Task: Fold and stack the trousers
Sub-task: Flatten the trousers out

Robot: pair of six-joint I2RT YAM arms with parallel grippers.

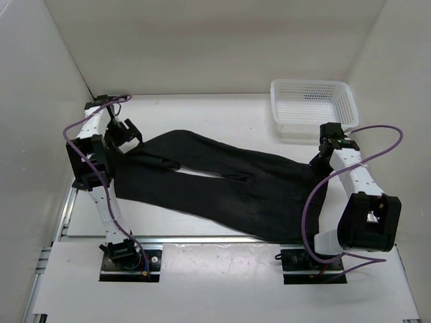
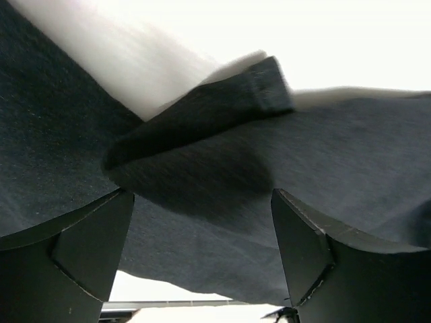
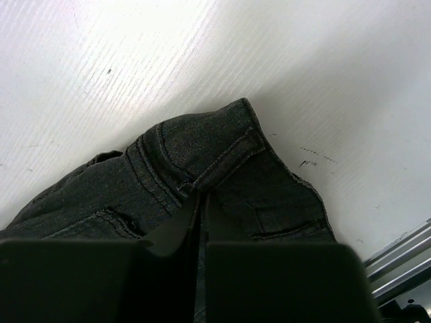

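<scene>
Top view shows me the trousers [image 1: 229, 188] spread full-length across the table [image 1: 222, 111], no fold made, my left gripper [image 2: 202, 195] gaping empty over a leg hem, my right gripper [image 3: 202, 202] pinching the waistband.

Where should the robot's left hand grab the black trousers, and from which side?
Probably the leg ends, coming in from the left side of the table. The trousers lie lengthwise with both cuffs there. One hem is turned over, giving an edge to pinch, and the left gripper stands open astride that fabric. The right gripper is shut on the waistband end.
</scene>
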